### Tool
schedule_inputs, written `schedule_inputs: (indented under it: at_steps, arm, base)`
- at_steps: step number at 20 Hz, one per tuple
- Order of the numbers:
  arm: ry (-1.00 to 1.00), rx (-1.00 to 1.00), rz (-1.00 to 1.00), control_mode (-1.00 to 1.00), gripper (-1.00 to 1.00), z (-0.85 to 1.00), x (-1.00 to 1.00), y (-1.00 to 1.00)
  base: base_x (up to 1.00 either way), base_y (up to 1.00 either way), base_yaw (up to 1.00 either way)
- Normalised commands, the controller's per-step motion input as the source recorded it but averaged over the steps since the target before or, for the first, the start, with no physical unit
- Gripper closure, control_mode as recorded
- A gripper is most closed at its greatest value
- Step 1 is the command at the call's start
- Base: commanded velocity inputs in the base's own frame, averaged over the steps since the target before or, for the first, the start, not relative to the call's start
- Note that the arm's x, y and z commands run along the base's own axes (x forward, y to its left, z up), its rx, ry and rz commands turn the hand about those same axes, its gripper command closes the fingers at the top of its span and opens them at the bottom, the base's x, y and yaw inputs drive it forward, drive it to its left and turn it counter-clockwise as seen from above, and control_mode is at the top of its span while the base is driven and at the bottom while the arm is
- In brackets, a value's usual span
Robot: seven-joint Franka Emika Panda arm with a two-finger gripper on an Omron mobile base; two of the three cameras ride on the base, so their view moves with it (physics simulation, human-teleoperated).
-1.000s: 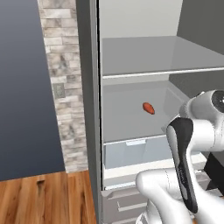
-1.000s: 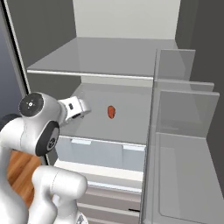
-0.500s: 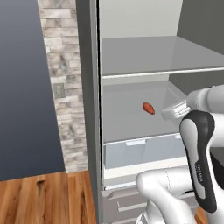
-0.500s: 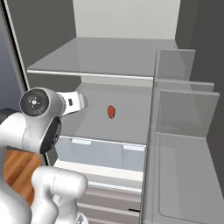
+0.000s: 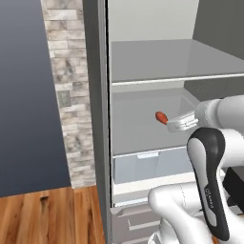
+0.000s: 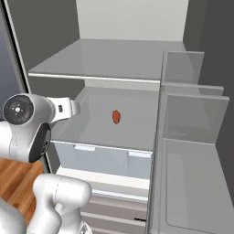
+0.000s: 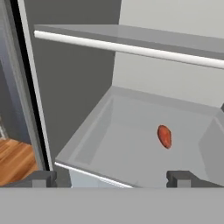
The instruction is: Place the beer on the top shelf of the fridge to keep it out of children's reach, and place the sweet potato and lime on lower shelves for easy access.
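The gripper (image 7: 111, 178) stands with its jaws spread wide and nothing between them; in the hand view its two dark finger tips (image 7: 180, 178) rise far apart at the bottom, one at the left and one at the right, with bare shelf showing in the gap. From the left base view the gripper (image 5: 181, 124) shows as a pale block at the end of the white arm, held level at the front of the fridge (image 5: 97, 119), about at the height of the second shelf. From the right base view the same gripper (image 6: 73, 108) points in from the left toward the open interior.

Just ahead of it lies the sweet potato (image 7: 164, 136), a small orange-red tuber resting on one of the lower shelves (image 7: 127, 153) (the tray-like one directly under the top plate). It sits well apart from the finger tips, toward the back half of that shelf, and it seems to lie on its side, though its exact tilt is hard to read at this size. In the right base view the sweet potato (image 6: 116, 117) sits near the middle of the shelf's width.

Above it runs the top shelf (image 6: 105, 61), a wide grey plate with a pale front rim. Below the potato's shelf is a translucent bluish drawer (image 6: 103, 157), and to the right stand the narrow door racks (image 6: 192, 119).
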Motion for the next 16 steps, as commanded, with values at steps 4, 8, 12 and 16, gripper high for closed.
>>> schedule_inputs:
  at_steps: [4,8,12,16]
  arm:
    - [0.0,0.0,-0.01,-1.0,-1.0,0.0,0.0,0.0]
    - [0.0,0.0,0.0,-1.0,-1.0,0.0,-0.03,0.0]
    - [0.0,0.0,0.0,1.0,-1.0,0.0,0.0,0.0]
    - [0.0,0.0,0.0,1.0,-1.0,0.0,0.0,0.0]
  base:
    - [0.0,0.0,0.0]
    - [0.0,0.0,0.0]
    - [-0.61,0.0,-0.03]
    - [-0.94,0.04,-0.04]
